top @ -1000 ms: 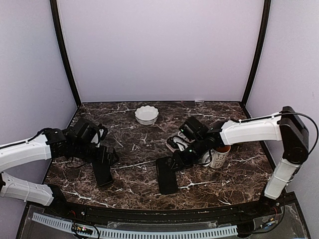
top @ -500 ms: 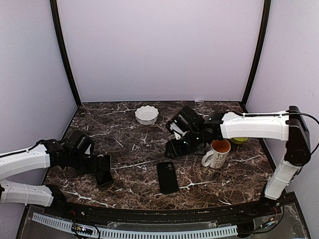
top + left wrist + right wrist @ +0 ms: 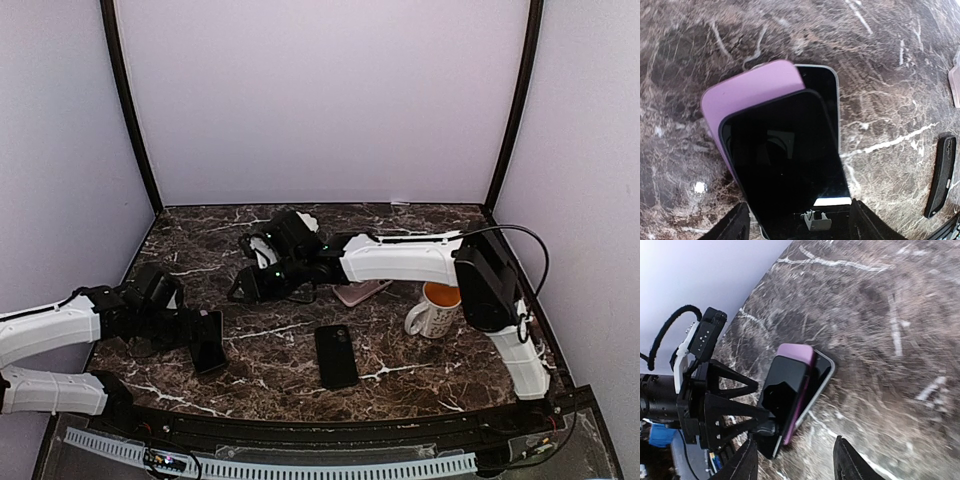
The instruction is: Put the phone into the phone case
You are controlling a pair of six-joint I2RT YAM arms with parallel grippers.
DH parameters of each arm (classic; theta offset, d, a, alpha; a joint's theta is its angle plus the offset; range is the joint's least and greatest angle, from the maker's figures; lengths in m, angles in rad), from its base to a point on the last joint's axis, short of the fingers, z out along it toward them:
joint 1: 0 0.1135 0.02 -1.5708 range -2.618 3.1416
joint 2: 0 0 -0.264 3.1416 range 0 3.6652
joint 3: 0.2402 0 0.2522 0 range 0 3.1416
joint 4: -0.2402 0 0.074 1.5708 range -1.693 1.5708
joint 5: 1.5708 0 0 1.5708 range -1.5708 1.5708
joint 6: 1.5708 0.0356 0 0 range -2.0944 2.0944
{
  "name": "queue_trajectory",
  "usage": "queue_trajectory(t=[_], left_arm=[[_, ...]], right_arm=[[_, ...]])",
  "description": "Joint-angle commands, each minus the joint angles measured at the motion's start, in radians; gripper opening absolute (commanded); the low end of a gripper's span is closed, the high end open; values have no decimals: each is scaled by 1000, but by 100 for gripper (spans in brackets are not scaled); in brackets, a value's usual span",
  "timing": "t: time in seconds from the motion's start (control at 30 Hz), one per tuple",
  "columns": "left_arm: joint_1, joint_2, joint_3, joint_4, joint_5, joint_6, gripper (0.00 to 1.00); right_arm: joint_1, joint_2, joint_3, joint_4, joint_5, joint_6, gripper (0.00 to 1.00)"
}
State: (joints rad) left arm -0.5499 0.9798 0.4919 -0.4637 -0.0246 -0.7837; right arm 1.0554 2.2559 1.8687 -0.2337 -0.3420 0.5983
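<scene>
My left gripper [image 3: 200,335] is still open, closing around the lower end of a purple phone with a black screen [image 3: 785,150]. The phone rests on a stack at the left. The phone also shows in the right wrist view [image 3: 785,385] and the top view [image 3: 208,342]. A dark slab with a silver rim [image 3: 822,85] lies right under it [image 3: 821,372]. A black case with a camera cutout [image 3: 336,356] lies flat at front centre. A pinkish translucent case [image 3: 360,292] lies behind it. My right gripper [image 3: 245,288] is open and empty, reaching just left of centre, a little short of the phone.
A white mug with an orange inside [image 3: 437,305] stands right of centre. A white bowl [image 3: 308,217] at the back is mostly hidden behind my right arm. The black case shows edge-on at the right of the left wrist view [image 3: 940,175].
My right arm has swung from centre-right across to the left, uncovering the pinkish case. My left gripper moved down and slightly toward the left, still open.
</scene>
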Motion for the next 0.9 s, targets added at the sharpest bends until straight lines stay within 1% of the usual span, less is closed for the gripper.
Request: queue_trajectory(t=[0.0,0.13,0.23,0.3,0.43,0.53,0.6,0.7,0.8,0.87], left_arm=[[11,-30,-51,18,-9,-49,69],[14,-51,-89,47,-12,-62,68],[15,-41,-114,69,-1,-69,67],[15,-30,-137,94,12,-78,64],[15,-9,-170,163,59,-94,57],[15,-5,-169,183,84,-85,51],[15,-5,-165,178,90,-83,50],[15,-21,-165,153,88,-87,49],[15,-50,-183,151,83,-102,48],[15,-70,-195,154,80,-105,48]], right_arm=[[14,110,98,95,-167,168,49],[28,183,119,173,-277,304,47],[43,232,153,177,-338,345,42],[45,248,161,174,-348,356,39],[48,262,144,221,-372,401,37],[56,288,146,229,-407,436,36],[57,303,142,248,-429,453,36],[52,290,121,224,-416,427,37],[44,244,111,108,-344,330,39],[42,201,66,59,-281,278,39]])
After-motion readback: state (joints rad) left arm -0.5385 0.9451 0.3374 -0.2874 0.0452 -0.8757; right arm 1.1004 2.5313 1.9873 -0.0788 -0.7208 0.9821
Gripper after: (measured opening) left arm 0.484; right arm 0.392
